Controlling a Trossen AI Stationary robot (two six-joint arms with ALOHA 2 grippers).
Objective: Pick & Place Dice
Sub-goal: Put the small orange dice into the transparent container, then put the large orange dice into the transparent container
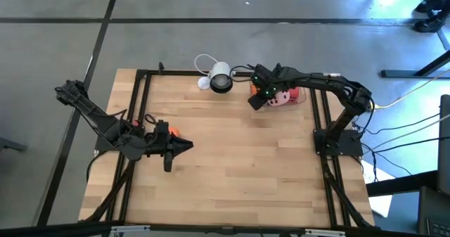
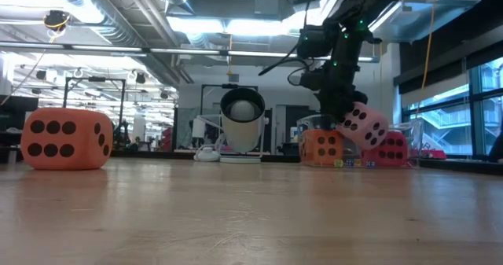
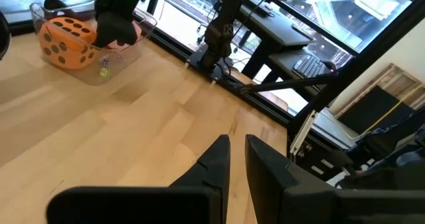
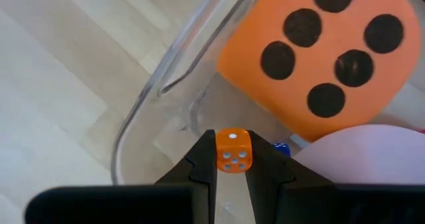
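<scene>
— Dice, where are they?

— Beside the white camera [image 1: 220,77], a clear plastic bin [image 4: 143,111] holds a soft orange die [image 4: 329,48], six dots showing, and a pink die [image 2: 363,125] tilted on a red die [image 2: 391,149].

— Right gripper [image 4: 232,159]?

— Over the bin, clamping a tiny orange die [image 4: 233,150], visible only in its wrist view.

— Left gripper [image 3: 237,159]?

— Far from the camera, fingers nearly closed, empty, another orange cube [image 2: 67,139] behind it.
</scene>
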